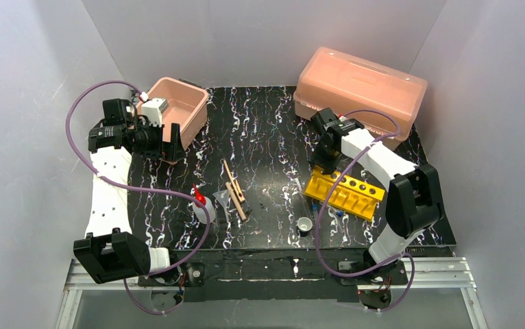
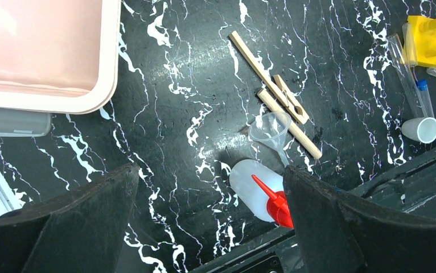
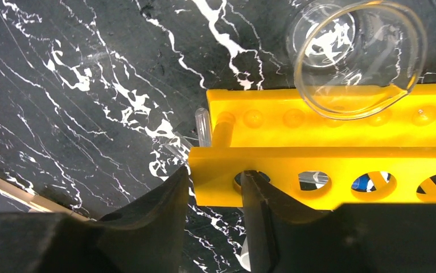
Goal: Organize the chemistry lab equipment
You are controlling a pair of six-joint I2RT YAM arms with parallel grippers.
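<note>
My right gripper (image 3: 216, 170) (image 1: 325, 164) is opening at the left end of the yellow holed rack (image 3: 329, 136) (image 1: 345, 192), one finger outside the end wall and the other in the first hole. A clear glass beaker (image 3: 355, 57) lies just behind the rack. My left gripper (image 2: 210, 170) (image 1: 172, 147) hangs open and holds nothing, above the table beside the pink bin. The white squeeze bottle with red nozzle (image 2: 255, 185) (image 1: 203, 205) lies below it, next to a clear funnel (image 2: 270, 128) and the wooden clamps (image 2: 278, 96) (image 1: 234, 188). The tiny white cup (image 1: 305, 225) (image 2: 420, 129) stands near the front edge. Blue-capped tubes (image 2: 418, 91) lie by the rack.
An open pink bin (image 1: 177, 103) (image 2: 107, 85) sits at the back left. The big pink lidded box (image 1: 359, 89) stands at the back right, just behind my right arm. White walls close in the table on three sides.
</note>
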